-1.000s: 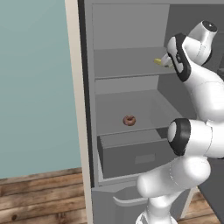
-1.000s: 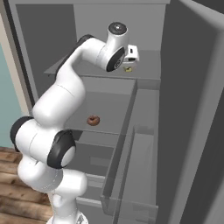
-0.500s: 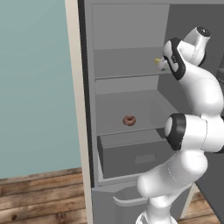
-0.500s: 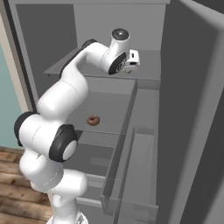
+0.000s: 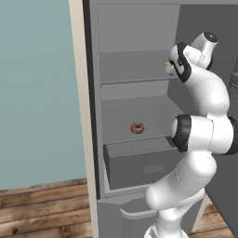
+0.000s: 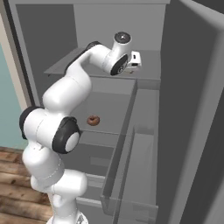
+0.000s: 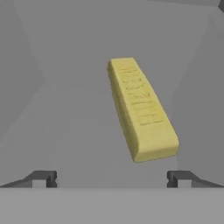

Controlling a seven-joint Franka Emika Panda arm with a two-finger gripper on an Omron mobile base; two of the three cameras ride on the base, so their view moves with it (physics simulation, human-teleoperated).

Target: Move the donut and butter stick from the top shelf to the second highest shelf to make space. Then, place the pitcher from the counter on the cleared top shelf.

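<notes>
Reaching for butter (image 7: pixel 142 111) near the top shelf's (image 5: pixel 132 69) right edge, tool (image 7: pixel 111 178) released and empty. Donut (image 5: pixel 137 128) already on second shelf (image 5: pixel 153 109). Next: advance, straddle, clench.

Teal wall (image 5: pixel 37 88), wood plank floor (image 5: pixel 42 209) — open grey fridge (image 5: pixel 135 28), boxy drawer (image 5: pixel 139 162).

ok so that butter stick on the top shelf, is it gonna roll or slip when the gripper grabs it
The butter stick is a flat-sided bar lying flat on the top shelf, so it probably won't roll. It looks rigid and likely light. It lies angled to the open gripper, so a squeeze might twist it first.
</notes>
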